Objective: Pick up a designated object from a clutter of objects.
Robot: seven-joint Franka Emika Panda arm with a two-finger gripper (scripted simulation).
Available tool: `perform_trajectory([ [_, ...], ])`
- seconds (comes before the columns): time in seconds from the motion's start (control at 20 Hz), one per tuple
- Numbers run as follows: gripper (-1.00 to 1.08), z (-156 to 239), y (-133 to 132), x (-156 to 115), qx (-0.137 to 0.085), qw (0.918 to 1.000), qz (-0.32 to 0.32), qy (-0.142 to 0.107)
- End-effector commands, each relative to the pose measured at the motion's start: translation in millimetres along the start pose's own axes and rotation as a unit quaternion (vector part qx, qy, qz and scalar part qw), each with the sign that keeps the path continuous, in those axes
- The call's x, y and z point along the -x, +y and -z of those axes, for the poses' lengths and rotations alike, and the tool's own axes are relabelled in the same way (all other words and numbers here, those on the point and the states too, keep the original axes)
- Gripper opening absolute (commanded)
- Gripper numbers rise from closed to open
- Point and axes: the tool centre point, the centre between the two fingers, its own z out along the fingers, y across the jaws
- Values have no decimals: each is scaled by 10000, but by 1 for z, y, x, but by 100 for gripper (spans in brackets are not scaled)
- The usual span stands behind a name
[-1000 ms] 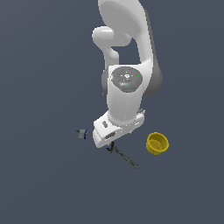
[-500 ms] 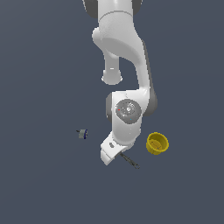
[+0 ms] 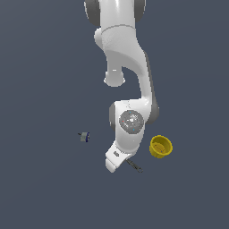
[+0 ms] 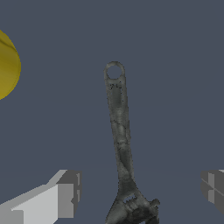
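The long dark grey wrench [image 4: 120, 135] lies flat on the dark floor, its ring end away from the hand and its jaw head between my fingers. In the exterior view only its tip [image 3: 134, 166] shows past the hand. My gripper [image 4: 140, 192] is open, with one fingertip [image 4: 65, 197] on one side of the wrench head and the other at the far side, apart from it. The hand [image 3: 117, 157] hangs low over the wrench. The yellow cup [image 3: 160, 146] stands to the exterior view's right. The small grey-blue block [image 3: 84, 137] lies to the left.
The white arm [image 3: 125, 76] rises above the hand and hides the floor behind it. The yellow cup's edge shows in the wrist view [image 4: 6, 65], well apart from the wrench. The tiny red-and-dark lump is not in view.
The arm has swung and lowered; the hand has come down over the wrench, covering most of it. The cup and the block have not moved.
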Motion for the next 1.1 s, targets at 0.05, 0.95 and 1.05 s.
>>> perform_trajectory([
  [0.05, 100, -1, 0, 0, 3, 10000, 0, 3],
  [0.95, -100, -51, 0, -1, 7, 10000, 22, 8],
  [1.05, -100, -51, 0, -1, 7, 10000, 22, 8],
])
